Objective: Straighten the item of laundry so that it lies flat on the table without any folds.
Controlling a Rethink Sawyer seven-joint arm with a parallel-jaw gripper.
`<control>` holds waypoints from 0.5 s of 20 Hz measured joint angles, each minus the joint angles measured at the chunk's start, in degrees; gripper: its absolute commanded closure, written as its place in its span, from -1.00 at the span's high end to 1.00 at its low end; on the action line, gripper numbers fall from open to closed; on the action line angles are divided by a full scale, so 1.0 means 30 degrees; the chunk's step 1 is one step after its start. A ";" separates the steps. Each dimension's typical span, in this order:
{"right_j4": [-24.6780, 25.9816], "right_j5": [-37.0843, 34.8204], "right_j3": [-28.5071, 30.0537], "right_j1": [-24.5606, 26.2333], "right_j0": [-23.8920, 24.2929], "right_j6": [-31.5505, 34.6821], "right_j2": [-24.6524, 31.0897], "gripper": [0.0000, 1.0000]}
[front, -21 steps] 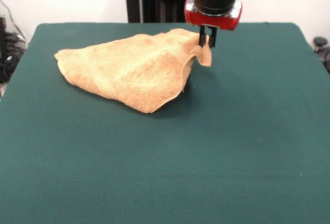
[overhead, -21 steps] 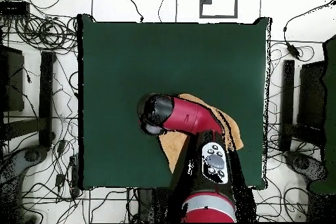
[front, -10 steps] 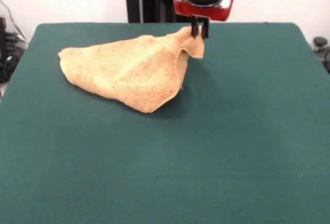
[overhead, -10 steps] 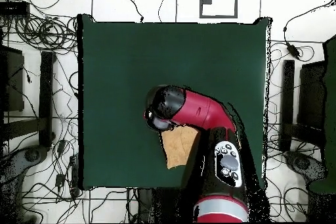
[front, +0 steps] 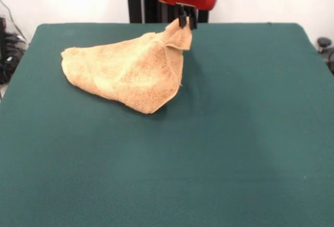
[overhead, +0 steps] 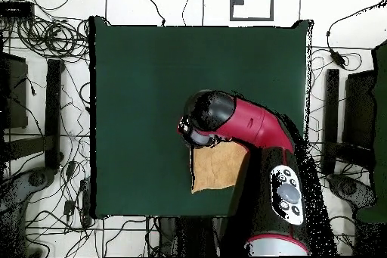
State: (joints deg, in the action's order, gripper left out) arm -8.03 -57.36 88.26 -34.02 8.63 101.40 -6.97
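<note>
The item of laundry is an orange-tan terry towel, folded and rumpled, lying on the far left-middle part of the green table. Its far right corner is lifted into a peak. My gripper is shut on that raised corner, just above the cloth. In the overhead view the red arm covers most of the towel; only a tan patch shows below the wrist. The gripper itself is hidden under the arm head there.
The table is bordered by cables and dark equipment on the floor all round. A black pedestal column stands behind the table's far edge.
The gripper has carried the pinched towel corner to the left in the front view and higher up. The towel's right flap has folded in and the cloth looks narrower.
</note>
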 measured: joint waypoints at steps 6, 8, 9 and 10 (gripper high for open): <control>0.0004 -0.0610 -0.0495 -0.0014 0.0348 0.0000 0.0003 -1.00; 0.0008 -0.0708 -0.0667 0.0006 0.0415 0.0000 0.0000 -1.00; 0.0016 -0.0736 -0.0800 0.0012 0.0423 0.0000 0.0000 -1.00; 0.0040 -0.0736 -0.0866 0.0010 0.0419 0.0000 0.0003 -1.00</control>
State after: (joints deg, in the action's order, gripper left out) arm -7.91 -59.56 85.66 -33.99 9.89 101.40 -6.96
